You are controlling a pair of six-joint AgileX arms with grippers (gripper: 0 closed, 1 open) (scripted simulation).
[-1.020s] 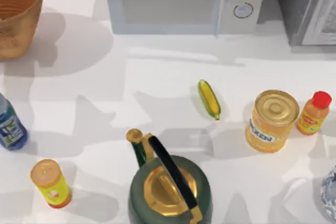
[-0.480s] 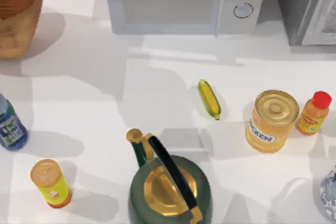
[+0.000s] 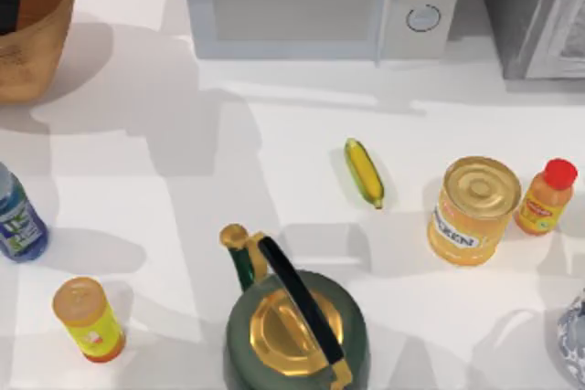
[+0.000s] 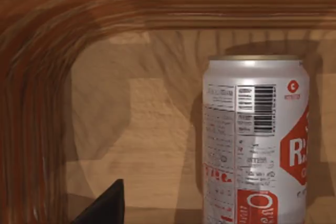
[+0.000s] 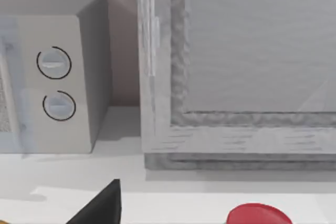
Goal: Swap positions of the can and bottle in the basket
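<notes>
Brown wicker forms the basket [image 3: 32,38], which is sitting at the table's [image 3: 274,162] far left corner. A dark part of my left arm is showing just over its rim at the top view's left edge. In the left wrist view the white can [image 4: 255,140] with its red logo is standing upright on the basket's smooth floor, close to the ribbed inner wall [image 4: 31,77]. One dark fingertip of the left gripper [image 4: 102,207] is hovering apart from the can; I cannot tell how wide that gripper is standing.

The blue-tinted bottle [image 3: 16,218] is lying outside the basket, on the table at its left edge, well apart from the wicker. Near the front left corner the yellow-green tube with orange lid [image 3: 88,319] is standing. The green kettle [image 3: 294,317] is sitting at the front edge, the corn cob [image 3: 364,172] near the middle, the big yellow can [image 3: 473,209] and the orange bottle [image 3: 546,195] toward the right edge. The microwave [image 3: 324,2] is occupying the far edge.

The right gripper's fingertip [image 5: 102,205] is showing in the right wrist view, facing the microwave's dials; its opening cannot be told.
</notes>
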